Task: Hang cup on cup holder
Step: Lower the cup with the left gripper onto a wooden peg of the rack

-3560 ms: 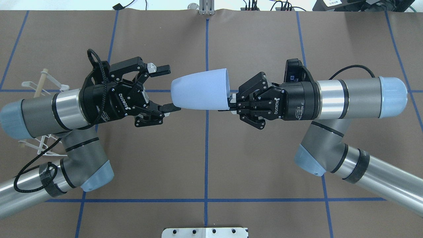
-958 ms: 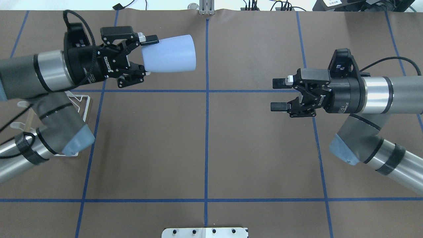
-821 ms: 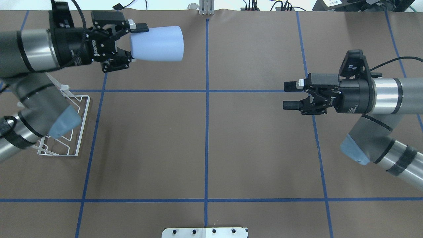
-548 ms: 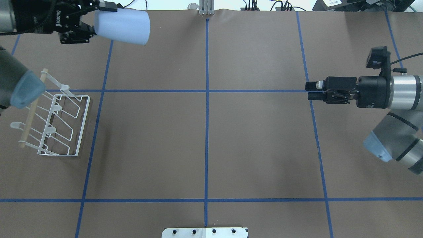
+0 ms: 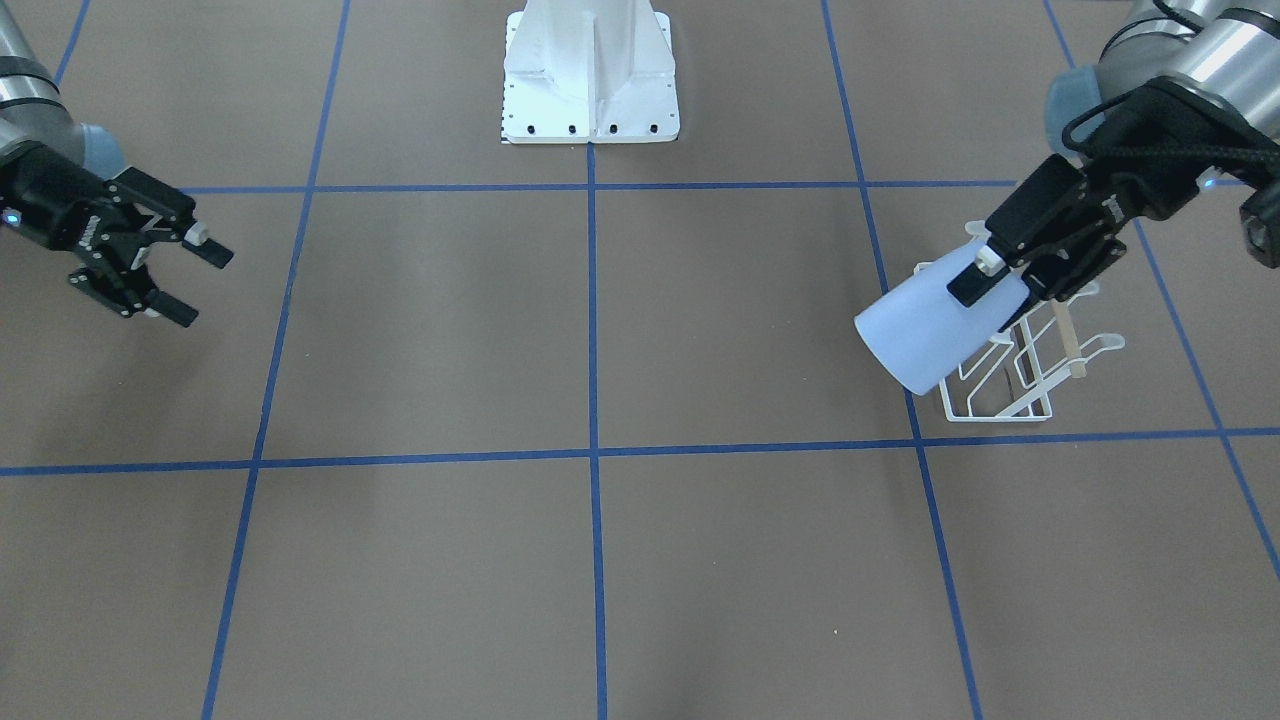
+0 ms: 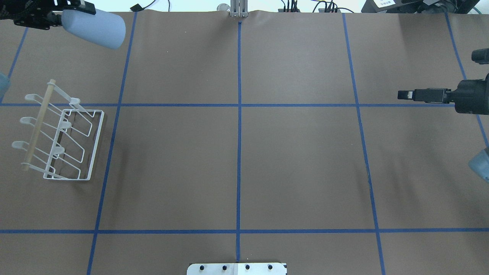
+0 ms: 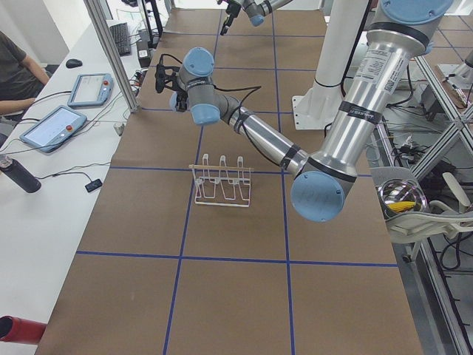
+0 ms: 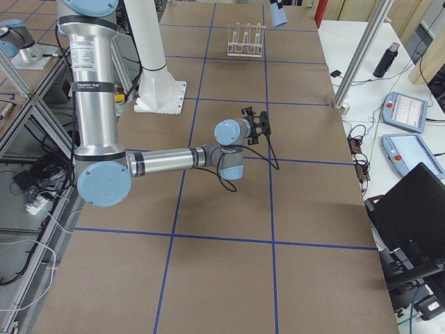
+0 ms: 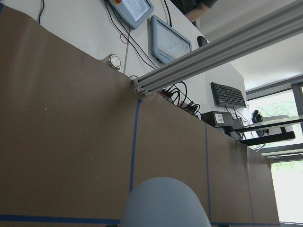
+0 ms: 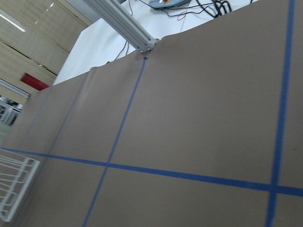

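The pale blue cup (image 6: 95,27) is held off the table at the far left corner, tilted, rim pointing away from the wrist. My left gripper (image 6: 72,7) is shut on its base end. In the front view the cup (image 5: 935,335) and the left gripper (image 5: 1000,275) overlap the white wire cup holder (image 5: 1000,418). The cup holder (image 6: 38,128) stands bare on the table, nearer to me than the cup. The cup's side fills the bottom of the left wrist view (image 9: 163,203). My right gripper (image 5: 200,287) is open and empty at the far right (image 6: 405,94).
The white bolted pedestal (image 5: 590,80) stands at the near middle edge (image 6: 237,268). Blue tape lines cross the brown table. Tablets, cables and an aluminium post sit beyond the far edge. A corner of the rack (image 10: 14,189) shows in the right wrist view.
The right gripper let go of the cup and drew back to the right. The left gripper took the cup and carried it from the middle to the far left corner.
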### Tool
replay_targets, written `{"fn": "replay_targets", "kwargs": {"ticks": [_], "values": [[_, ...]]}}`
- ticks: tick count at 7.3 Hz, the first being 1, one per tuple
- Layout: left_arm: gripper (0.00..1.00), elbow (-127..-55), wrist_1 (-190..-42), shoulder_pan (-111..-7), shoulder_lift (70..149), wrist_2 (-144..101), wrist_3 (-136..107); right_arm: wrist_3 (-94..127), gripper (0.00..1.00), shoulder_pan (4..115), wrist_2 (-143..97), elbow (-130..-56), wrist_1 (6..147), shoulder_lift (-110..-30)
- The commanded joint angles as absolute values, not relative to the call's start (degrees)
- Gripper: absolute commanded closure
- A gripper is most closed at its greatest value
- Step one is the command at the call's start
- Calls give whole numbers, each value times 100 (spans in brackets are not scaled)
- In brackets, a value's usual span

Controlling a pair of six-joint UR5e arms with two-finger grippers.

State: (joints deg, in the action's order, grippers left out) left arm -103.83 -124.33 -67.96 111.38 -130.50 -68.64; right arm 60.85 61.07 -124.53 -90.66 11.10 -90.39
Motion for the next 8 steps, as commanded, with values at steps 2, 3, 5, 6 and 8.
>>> {"fn": "replay_targets", "kwargs": {"ticks": [2,3,5,6,8], "values": [[100,-11178,-9298,-6768,11145,-13008,-4780,3348,0,6862,-13094,-9070,3717,-8783],[100,-11293,-8559,-6741,11136,-12999,-4329,2513,0,7099,-13348,-9070,4631,-8598],[100,-11207,-7948,-6662,11118,-12614,-3693,1681,0,7285,-13455,-9123,5935,-8421],[100,-11180,-7919,-6505,11101,-12586,-3691,1670,0,7347,-13726,-9140,6420,-8289],[100,-11005,-7919,-6302,11092,-12577,-3700,1434,0,7479,-13808,-9167,6495,-8340]]}}
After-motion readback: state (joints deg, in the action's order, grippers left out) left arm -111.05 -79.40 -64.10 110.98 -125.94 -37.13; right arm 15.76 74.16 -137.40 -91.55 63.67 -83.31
